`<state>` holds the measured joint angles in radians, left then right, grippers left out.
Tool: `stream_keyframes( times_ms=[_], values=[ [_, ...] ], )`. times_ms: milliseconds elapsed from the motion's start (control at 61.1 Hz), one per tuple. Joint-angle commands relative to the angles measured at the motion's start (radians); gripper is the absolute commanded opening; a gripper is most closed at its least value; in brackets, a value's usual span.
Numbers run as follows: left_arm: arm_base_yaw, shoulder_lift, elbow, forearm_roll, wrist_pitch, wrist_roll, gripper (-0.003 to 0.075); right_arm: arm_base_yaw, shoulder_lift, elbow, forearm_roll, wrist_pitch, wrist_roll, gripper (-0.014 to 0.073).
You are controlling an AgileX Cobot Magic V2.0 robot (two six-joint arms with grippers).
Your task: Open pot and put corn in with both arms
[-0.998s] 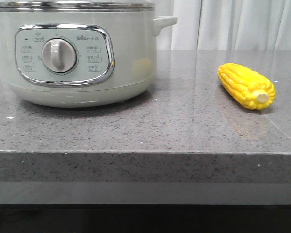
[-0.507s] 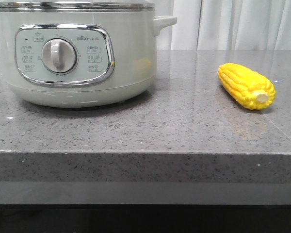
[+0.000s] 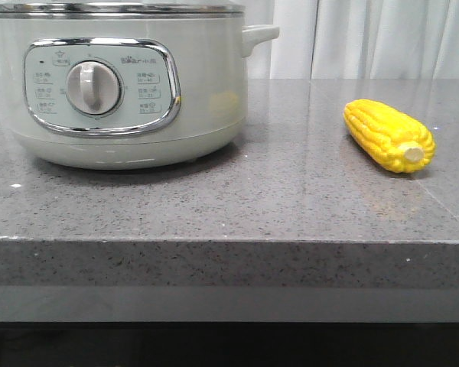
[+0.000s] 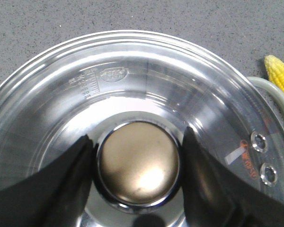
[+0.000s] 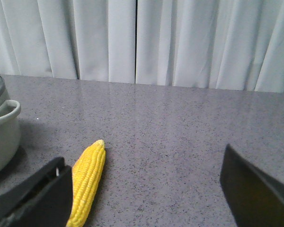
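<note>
The pale grey-green pot point(image 3: 130, 84) stands at the left of the counter with its steel-rimmed lid on. Seen from the left wrist, the glass lid point(image 4: 132, 71) fills the picture, and my left gripper point(image 4: 137, 135) is shut on its round metal knob point(image 4: 138, 163), one dark finger on each side. The yellow corn point(image 3: 389, 135) lies on the counter to the right of the pot, pale stub end toward the front. My right gripper point(image 5: 144, 156) hangs open well above the counter, with the corn point(image 5: 87, 182) beside its one finger point(image 5: 42, 198). Neither gripper shows in the front view.
The grey speckled counter point(image 3: 275, 199) ends in a front edge close to the camera. White curtains point(image 5: 180, 42) hang behind it. The pot's side handle point(image 4: 274, 94) juts toward the corn tip point(image 4: 281, 75), and its wall point(image 5: 0, 132) borders the right wrist view.
</note>
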<state>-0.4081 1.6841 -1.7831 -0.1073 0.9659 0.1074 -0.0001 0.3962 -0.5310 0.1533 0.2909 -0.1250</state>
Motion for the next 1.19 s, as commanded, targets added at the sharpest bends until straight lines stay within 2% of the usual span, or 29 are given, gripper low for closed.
stream_keyframes(
  times_ms=[0, 393, 524, 818, 933, 1178],
  values=[
    [-0.007, -0.048, -0.036, -0.015, -0.072, -0.002, 0.0218, -0.006, 0.015, -0.028, -0.007, -0.069, 0.0, 0.0644],
    [-0.007, -0.215, -0.036, -0.015, -0.101, 0.0, 0.0218, -0.006, 0.015, -0.028, -0.007, -0.072, 0.0, 0.0644],
    [-0.007, -0.305, 0.017, -0.015, -0.084, 0.024, 0.0218, -0.006, 0.015, -0.028, -0.007, -0.072, 0.0, 0.0644],
    [-0.007, -0.619, 0.393, -0.021, -0.101, 0.024, 0.0218, -0.006, 0.029, -0.028, -0.007, -0.064, 0.0, 0.0644],
    [-0.007, -0.781, 0.567, -0.023, -0.106, 0.018, 0.0218, -0.006, 0.063, -0.028, -0.007, -0.067, 0.0, 0.0644],
    [-0.007, -1.054, 0.823, -0.068, -0.106, 0.015, 0.0218, -0.004, 0.173, -0.029, -0.004, -0.08, 0.0, 0.0644]
  ],
)
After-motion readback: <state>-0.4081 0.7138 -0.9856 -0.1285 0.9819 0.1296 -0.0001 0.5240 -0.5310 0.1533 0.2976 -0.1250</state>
